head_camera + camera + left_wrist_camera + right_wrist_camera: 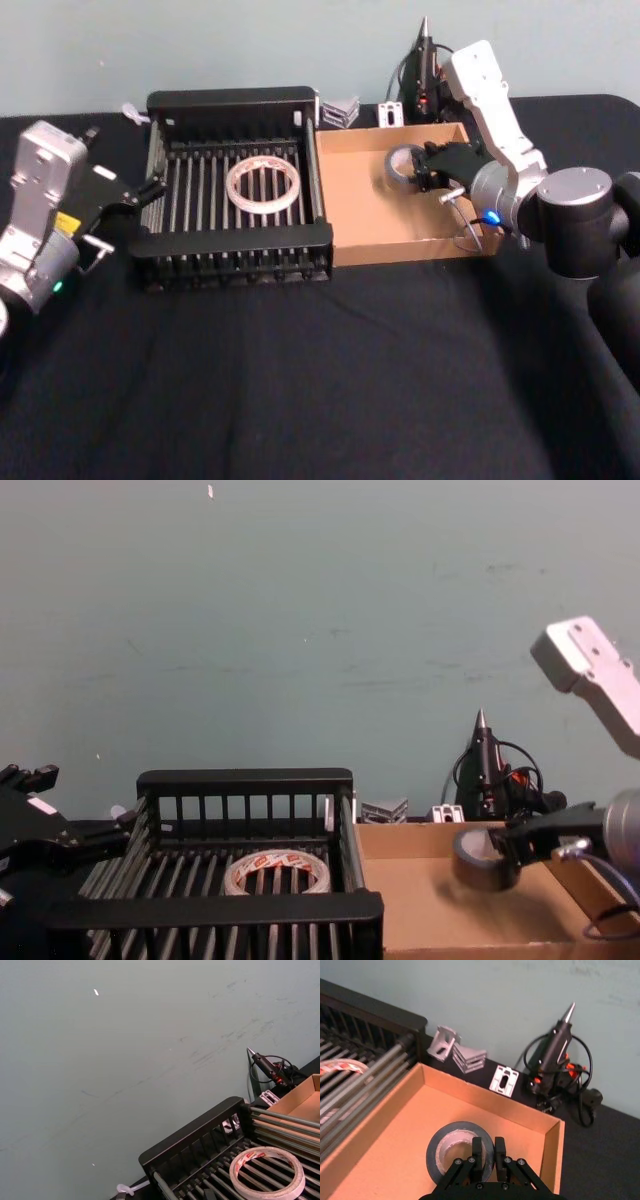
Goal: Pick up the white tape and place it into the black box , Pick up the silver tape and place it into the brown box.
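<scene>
Pinching the silver tape (454, 1152) wall between clenched right gripper (488, 1151) fingers (478, 1152), above the brown box (380, 1150) floor.

Right gripper (488, 1152) pinching the side of the silver tape (455, 1152), above the brown box (395, 1130). Glue gun (555, 1052) by the wall.

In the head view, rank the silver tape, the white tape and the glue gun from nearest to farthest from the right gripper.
1. The silver tape: held in the jaws of the right gripper, above the brown box.
2. The glue gun: behind the box, by the wall.
3. The white tape: to the left, lying in the black box.
</scene>
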Available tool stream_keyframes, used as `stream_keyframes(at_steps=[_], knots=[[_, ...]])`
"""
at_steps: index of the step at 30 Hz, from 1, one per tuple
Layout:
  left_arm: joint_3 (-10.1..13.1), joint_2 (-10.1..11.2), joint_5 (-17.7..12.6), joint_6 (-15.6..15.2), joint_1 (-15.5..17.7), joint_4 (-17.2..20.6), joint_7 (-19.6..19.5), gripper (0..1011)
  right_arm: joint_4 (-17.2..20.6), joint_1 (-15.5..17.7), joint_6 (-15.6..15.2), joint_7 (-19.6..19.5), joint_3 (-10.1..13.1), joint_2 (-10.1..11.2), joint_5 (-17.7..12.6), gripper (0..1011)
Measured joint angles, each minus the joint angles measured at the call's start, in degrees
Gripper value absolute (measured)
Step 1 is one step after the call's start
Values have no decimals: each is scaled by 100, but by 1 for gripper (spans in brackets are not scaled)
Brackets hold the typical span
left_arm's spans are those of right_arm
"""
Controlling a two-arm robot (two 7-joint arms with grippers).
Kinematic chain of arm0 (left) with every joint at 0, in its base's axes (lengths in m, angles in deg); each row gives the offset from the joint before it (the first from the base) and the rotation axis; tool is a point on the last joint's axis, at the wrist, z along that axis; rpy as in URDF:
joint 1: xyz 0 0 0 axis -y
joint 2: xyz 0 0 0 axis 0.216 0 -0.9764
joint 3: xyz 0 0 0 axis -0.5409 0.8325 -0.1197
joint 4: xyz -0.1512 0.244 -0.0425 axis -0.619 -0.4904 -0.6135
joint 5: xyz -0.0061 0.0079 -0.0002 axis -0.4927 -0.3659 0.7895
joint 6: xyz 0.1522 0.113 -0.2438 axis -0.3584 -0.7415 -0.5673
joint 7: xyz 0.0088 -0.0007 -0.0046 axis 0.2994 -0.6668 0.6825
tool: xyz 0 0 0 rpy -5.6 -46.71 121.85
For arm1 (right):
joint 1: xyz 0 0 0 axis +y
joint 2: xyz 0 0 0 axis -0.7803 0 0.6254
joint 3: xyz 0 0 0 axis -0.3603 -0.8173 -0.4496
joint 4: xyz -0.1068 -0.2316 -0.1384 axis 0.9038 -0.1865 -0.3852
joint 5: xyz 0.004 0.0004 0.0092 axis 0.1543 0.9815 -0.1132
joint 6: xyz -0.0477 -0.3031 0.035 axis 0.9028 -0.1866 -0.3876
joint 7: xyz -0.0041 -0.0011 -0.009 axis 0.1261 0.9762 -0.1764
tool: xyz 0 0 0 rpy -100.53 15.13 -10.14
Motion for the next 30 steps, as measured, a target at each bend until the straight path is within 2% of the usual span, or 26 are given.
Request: stream_keyframes(at_steps=[6,19,21,22,30], knots=[[0,0,0,0,0,0,0,1001,-262,-75,26,-21,35,-90,106,152],[0,0,0,0,0,0,0,1001,-250,-77,33,-20,35,-83,107,174],[0,0,0,0,0,0,0,1001,-247,-77,33,-19,35,-82,106,209],[0,0,0,0,0,0,0,1001,-245,-77,33,-19,34,-82,105,263],[0,0,0,0,0,0,0,1001,-235,-74,33,-15,30,-78,97,503]])
